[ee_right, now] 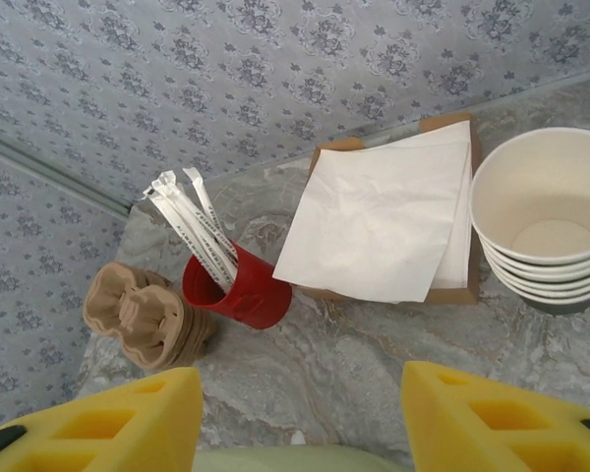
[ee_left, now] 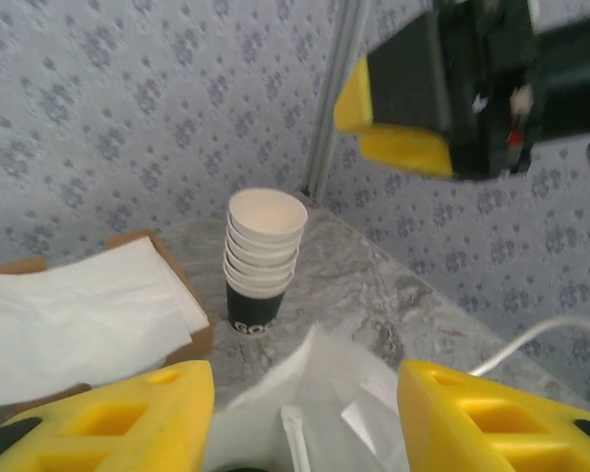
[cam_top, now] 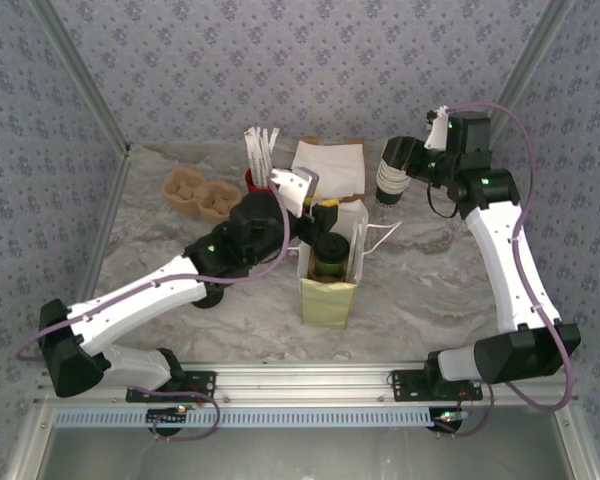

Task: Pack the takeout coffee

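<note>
- Marbled tabletop [cam_top: 430, 290], patterned wallpaper walls behind.
- left gripper [ee_left: 305, 379]: yellow fingers [ee_left: 118, 418] spread well apart, nothing clamped, over the upper edge of the bag mouth at centre of top view.
- takeout coffee [cam_top: 330, 255]: green cup, black lid, upright inside white-and-yellow paper bag [cam_top: 328, 300], just below that gripper.
- right gripper [ee_right: 300, 383]: jaws apart, empty, upper right of top view, near stack of white cups [cam_top: 388, 185].
- Right wrist view: napkins [ee_right: 383, 221] on cardboard tray at centre, red cup of sticks [ee_right: 238, 290] lower left, brown cup carriers [ee_right: 138, 315] at far left.
</note>
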Robot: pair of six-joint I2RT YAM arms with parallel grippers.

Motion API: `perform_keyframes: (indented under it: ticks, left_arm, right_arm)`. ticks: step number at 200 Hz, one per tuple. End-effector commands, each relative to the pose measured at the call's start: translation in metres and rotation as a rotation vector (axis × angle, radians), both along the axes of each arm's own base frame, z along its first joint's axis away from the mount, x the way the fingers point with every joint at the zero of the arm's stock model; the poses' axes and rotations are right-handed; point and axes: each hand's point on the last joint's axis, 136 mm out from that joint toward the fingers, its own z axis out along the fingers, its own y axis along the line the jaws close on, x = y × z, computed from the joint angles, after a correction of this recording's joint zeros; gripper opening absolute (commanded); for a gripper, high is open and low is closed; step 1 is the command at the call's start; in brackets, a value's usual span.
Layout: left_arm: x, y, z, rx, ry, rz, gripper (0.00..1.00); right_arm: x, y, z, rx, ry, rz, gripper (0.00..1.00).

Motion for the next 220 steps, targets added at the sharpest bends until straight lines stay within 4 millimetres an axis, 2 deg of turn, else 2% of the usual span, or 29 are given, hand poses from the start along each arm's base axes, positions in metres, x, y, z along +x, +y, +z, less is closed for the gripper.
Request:
perform_keyframes:
  ticks: [1,34,55,103,143,182,220]
  left_arm:
    - [0.002,0.035,0.029,0.061,0.040,0.105,0.56]
    - [0.000,0.065,0.015,0.206,0.235,0.198,0.60]
    - [-0.006,0.072,0.004,0.256,0.335,0.204,0.59]
    - [-0.026,0.058,-0.033,0.321,0.522,0.132,0.49]
    - [-0.040,0.046,-0.057,0.379,0.592,0.109,0.48]
    - [-0.034,0.041,-0.085,0.437,0.641,0.153,0.49]
    - [-0.024,0.033,-0.101,0.473,0.643,0.187,0.48]
  right_arm:
    - [0.010,0.005,0.018,-0.022,-0.064,0.016,0.58]
    - [0.022,0.014,0.012,-0.041,-0.055,0.033,0.58]
    - [0.029,0.020,0.009,-0.053,-0.051,0.047,0.58]
    - [0.041,0.033,-0.001,-0.070,-0.025,0.071,0.57]
    - [0.043,0.039,-0.003,-0.079,-0.023,0.079,0.57]
    - [0.044,0.044,-0.006,-0.086,-0.018,0.085,0.57]
    - [0.047,0.048,-0.012,-0.096,-0.009,0.092,0.57]
